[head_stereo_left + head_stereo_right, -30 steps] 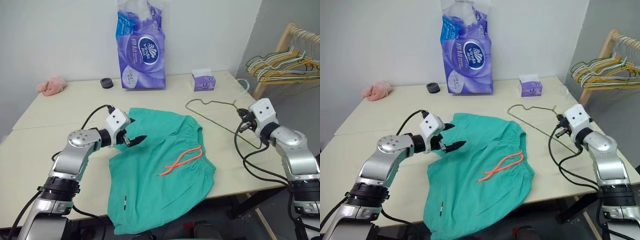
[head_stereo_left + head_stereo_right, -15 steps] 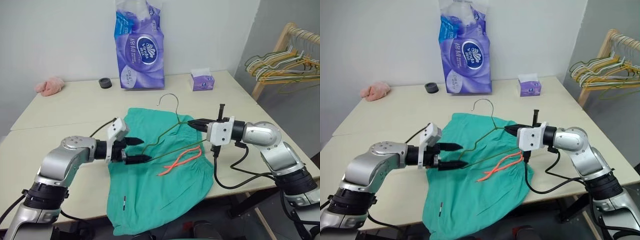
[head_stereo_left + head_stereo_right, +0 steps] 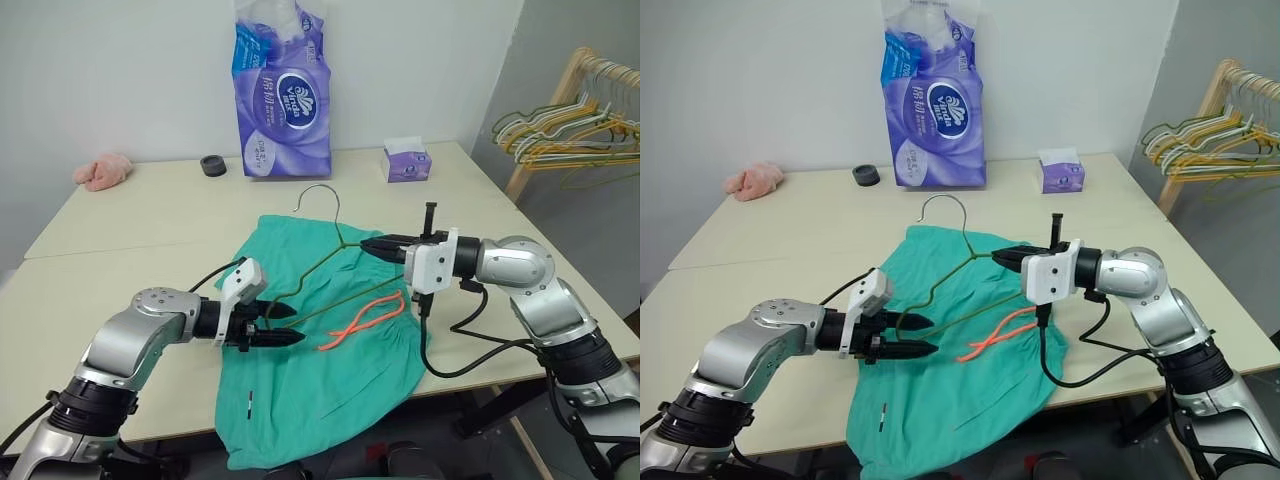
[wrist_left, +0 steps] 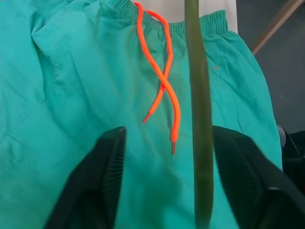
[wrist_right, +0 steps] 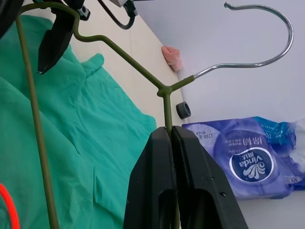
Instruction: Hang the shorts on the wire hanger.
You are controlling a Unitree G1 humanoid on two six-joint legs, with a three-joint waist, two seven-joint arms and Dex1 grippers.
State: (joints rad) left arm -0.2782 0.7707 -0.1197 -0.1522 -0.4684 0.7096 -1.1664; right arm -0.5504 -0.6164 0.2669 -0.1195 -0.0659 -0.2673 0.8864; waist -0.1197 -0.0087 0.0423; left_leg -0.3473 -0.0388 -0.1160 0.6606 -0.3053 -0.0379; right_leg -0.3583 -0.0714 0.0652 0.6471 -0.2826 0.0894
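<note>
Far left on the table (image 3: 100,225): a pink cloth lump (image 3: 103,171) near the wall, then a small black ring (image 3: 212,165).

Left gripper (image 3: 283,323) reaches in over the lower-left part of the shorts (image 3: 300,370). In the left wrist view its two fingers (image 4: 102,183) stand apart, with the hanger's bottom wire running between them, nearer one finger; contact cannot be told. Jaws part open, nothing clamped.

Shorts lie flat at table centre, hem over the near edge, orange drawstring (image 3: 362,320) on the waistband side.

Wire hanger (image 3: 318,262) is lifted above the shorts, tilted, hook (image 3: 322,192) up towards the wall.

Purple tissue pack (image 3: 281,95) stands at the back wall, centre. Small purple tissue box (image 3: 407,160) to its right.

Right gripper (image 3: 370,245) points leftward; fingers pressed together on the hanger just under the hook's neck, as the right wrist view shows (image 5: 167,138).

Far right: wooden rack (image 3: 560,110) with bunched hangers (image 3: 565,135).
</note>
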